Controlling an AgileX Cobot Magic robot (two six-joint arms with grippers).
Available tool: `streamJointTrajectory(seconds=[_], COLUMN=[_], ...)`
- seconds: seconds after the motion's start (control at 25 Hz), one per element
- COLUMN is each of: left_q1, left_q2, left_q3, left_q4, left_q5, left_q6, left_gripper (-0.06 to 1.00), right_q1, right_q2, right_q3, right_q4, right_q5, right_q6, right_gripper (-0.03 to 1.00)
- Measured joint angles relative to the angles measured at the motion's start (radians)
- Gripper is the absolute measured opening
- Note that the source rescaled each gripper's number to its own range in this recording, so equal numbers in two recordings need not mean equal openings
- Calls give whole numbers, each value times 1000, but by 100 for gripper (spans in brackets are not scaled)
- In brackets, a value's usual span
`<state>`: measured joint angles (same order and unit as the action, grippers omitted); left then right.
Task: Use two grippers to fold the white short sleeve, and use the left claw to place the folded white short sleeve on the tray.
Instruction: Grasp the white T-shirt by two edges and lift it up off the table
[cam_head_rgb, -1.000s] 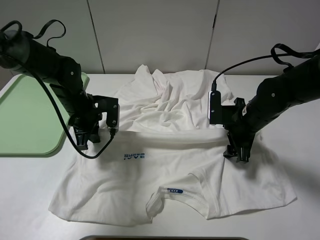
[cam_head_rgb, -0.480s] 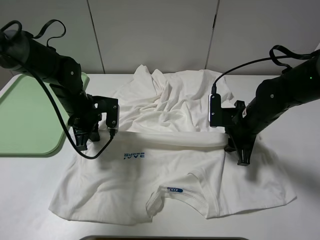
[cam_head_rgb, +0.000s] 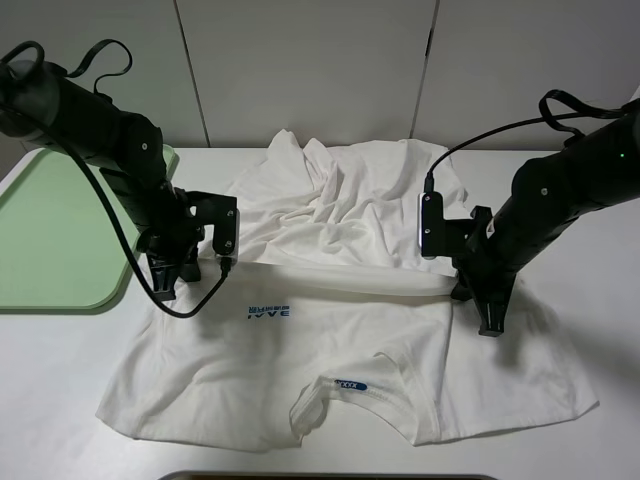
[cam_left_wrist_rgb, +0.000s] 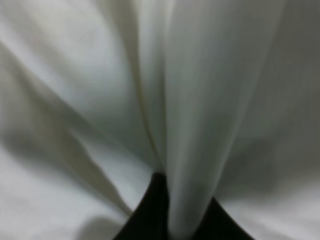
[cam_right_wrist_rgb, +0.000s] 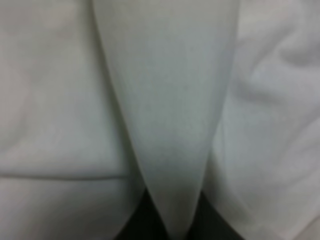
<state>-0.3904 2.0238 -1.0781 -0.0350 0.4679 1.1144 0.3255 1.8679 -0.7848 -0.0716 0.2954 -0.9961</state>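
Note:
The white short sleeve (cam_head_rgb: 330, 345) lies spread on the white table, with blue lettering (cam_head_rgb: 268, 312) and a blue neck label (cam_head_rgb: 351, 384) near the front. A raised ridge of cloth (cam_head_rgb: 340, 280) runs across its middle between both grippers. My left gripper (cam_head_rgb: 172, 278) is shut on the ridge's left end. In the left wrist view the gripper (cam_left_wrist_rgb: 170, 225) pinches a white pleat (cam_left_wrist_rgb: 195, 125). My right gripper (cam_head_rgb: 487, 315) is shut on the ridge's right end. In the right wrist view the gripper (cam_right_wrist_rgb: 172, 225) also pinches cloth (cam_right_wrist_rgb: 170, 115). The pale-green tray (cam_head_rgb: 55, 235) lies left of the left arm.
The shirt's far half is bunched in wrinkles (cam_head_rgb: 350, 200) near the back wall. A dark object's edge (cam_head_rgb: 330, 477) shows at the front of the table. Bare table (cam_head_rgb: 600, 260) lies to the right of the right arm.
My right gripper has moved a little toward the front with the cloth, stretching the ridge, and the shirt's right sleeve has shifted slightly. The left arm has stayed put.

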Motion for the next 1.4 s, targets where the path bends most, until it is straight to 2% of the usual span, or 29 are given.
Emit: streamJointTrajectory(seconds=[0.2, 0.52, 0.84, 0.88, 1.04, 1.4], left_q1=[0, 0, 0, 0, 0, 0], left_q2=[-14, -118, -334, -343, -448, -679], left_q3=[0, 0, 0, 0, 0, 0], left_q4=[3, 7, 7, 7, 7, 5], left_q5=[-4, -2, 79, 81, 77, 78], left_q6=[0, 0, -3, -3, -3, -3], left_gripper=[2, 2, 2, 2, 2, 2], right_q1=[0, 0, 0, 0, 0, 0], right_q2=[-11, -164, -320, -422, -570, -779], right_q3=[0, 2, 2, 2, 2, 2], right_q4=[0, -1, 4, 12, 13, 16], right_q5=[5, 23, 58, 74, 74, 67], right_q6=[1, 1, 5, 16, 17, 18], right_gripper=[0, 0, 0, 0, 0, 0])
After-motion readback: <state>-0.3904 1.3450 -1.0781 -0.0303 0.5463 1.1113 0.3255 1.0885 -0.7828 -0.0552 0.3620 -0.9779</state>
